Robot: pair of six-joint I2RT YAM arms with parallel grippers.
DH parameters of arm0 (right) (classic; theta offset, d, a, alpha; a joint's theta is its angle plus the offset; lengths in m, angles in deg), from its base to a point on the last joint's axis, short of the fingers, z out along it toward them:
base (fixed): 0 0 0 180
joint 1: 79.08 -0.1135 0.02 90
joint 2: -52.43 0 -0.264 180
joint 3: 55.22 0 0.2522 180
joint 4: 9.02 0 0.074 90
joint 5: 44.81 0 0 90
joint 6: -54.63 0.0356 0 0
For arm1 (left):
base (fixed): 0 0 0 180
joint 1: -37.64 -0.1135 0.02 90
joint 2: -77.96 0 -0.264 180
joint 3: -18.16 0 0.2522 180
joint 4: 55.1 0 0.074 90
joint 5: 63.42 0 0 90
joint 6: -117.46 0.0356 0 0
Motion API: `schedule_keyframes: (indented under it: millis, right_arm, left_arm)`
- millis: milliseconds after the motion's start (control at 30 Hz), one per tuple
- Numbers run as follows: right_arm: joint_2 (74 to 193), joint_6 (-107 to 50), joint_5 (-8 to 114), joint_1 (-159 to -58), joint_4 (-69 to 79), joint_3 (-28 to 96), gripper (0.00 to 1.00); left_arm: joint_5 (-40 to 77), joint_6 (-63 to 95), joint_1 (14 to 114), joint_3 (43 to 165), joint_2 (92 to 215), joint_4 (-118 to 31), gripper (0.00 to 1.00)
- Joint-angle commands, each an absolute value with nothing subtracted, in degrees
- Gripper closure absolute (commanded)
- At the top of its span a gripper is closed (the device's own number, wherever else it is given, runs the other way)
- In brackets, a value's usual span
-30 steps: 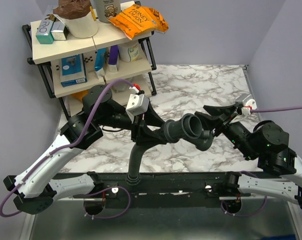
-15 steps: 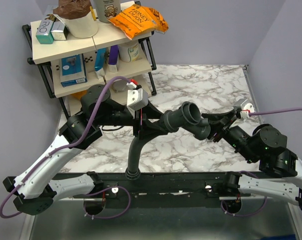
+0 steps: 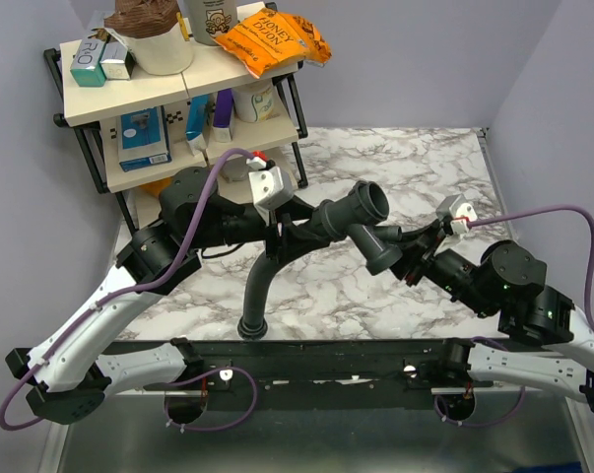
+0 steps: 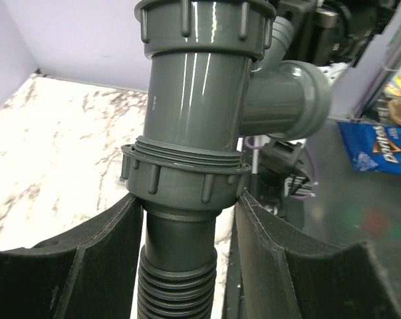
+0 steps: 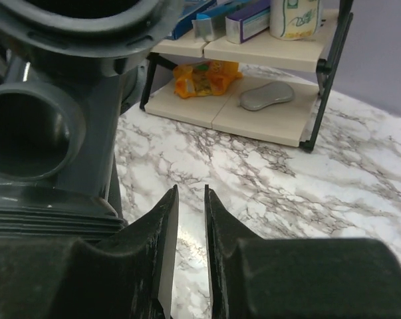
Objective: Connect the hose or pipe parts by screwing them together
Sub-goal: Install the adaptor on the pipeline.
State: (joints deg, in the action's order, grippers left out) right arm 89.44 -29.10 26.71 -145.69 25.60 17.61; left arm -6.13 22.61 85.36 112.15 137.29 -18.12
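Note:
The dark grey branched pipe fitting (image 3: 361, 222) hangs in mid-air over the marble table, with the black ribbed hose (image 3: 260, 291) drooping from its lower end. My left gripper (image 3: 297, 241) is shut on the ribbed collar nut (image 4: 183, 183) where hose (image 4: 177, 286) and fitting (image 4: 193, 93) meet; the fingers (image 4: 114, 226) press both sides. My right gripper (image 3: 403, 261) sits just right of the fitting's side branch. In the right wrist view its jaws (image 5: 191, 189) stand a narrow slit apart with nothing between them, and the fitting (image 5: 47, 133) is to their left.
A three-tier shelf rack (image 3: 178, 108) with boxes, bottles and an orange snack bag (image 3: 272, 39) stands at the back left. A grey pebble-shaped object (image 5: 267, 98) lies on its lowest shelf. A black rail (image 3: 326, 360) runs along the near edge. Walls close the back and right.
The left arm has carried the fitting and hose farther back, and the hose end swung left. The right gripper moved left up to the fitting's branch while its jaws narrowed.

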Motion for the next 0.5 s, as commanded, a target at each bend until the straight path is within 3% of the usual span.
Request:
schedule_keyframes:
  millis: [0,467]
  right_arm:
    - [90.92,-28.42,33.32,-145.52,25.48,18.82,0.72]
    - [95.93,-28.33,42.02,-145.87,22.23,24.37,0.74]
  left_arm:
    - [1.09,25.25,85.1,111.9,137.37,-19.37,1.0]
    - [5.57,29.91,85.19,110.32,138.43,-17.26,1.0]
